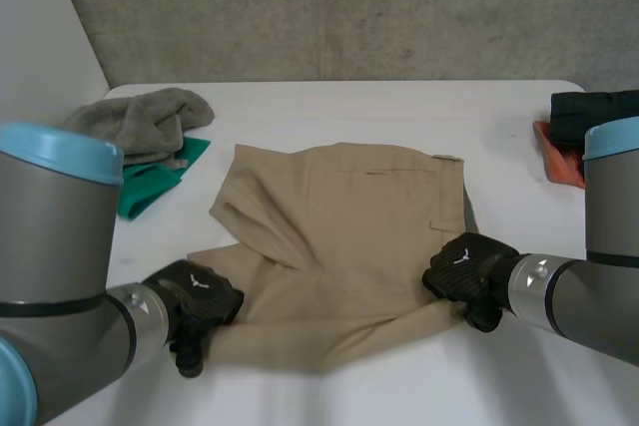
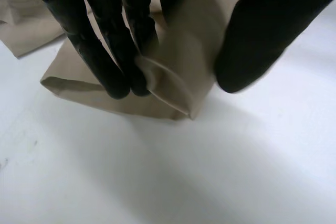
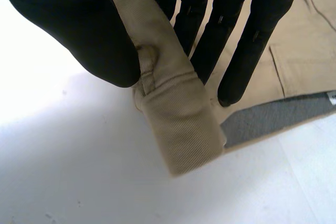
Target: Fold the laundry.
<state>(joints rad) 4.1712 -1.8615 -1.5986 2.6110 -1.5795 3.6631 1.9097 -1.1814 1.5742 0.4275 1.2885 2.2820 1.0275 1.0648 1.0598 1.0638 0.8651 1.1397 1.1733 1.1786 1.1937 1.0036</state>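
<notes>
Khaki shorts (image 1: pixel 339 236) lie spread in the centre of the frame on the white worktop (image 1: pixel 329 107). They are partly doubled over, and their near edge runs left to right between the two hands. The left hand (image 1: pixel 195 298) is at the lower-left corner of the cloth. In its wrist view, its fingers (image 2: pixel 118 72) press down on a raised fold with the thumb (image 2: pixel 252 45) on the fold's other side, so the corner is pinched. The right hand (image 1: pixel 464 271) is at the lower-right corner, where its thumb (image 3: pixel 79 35) and fingers (image 3: pixel 233 51) nip the end of the waistband, with its belt loop, between them.

The bulk of the cloth lies beyond both hands, toward the top of the frame. The held edge runs crosswise, with one hand at each end and the left somewhat nearer than the right. The next move is probably to lift that edge with both hands level and carry it away over the far edge.

There is bare worktop above the shorts to receive it. A grey towel (image 1: pixel 140 119) on a green cloth (image 1: pixel 150 187) sits near their upper-left corner, so drift to that side is best avoided. A black garment (image 1: pixel 594 109) on an orange item (image 1: pixel 559 169) lies well apart at the right edge.
</notes>
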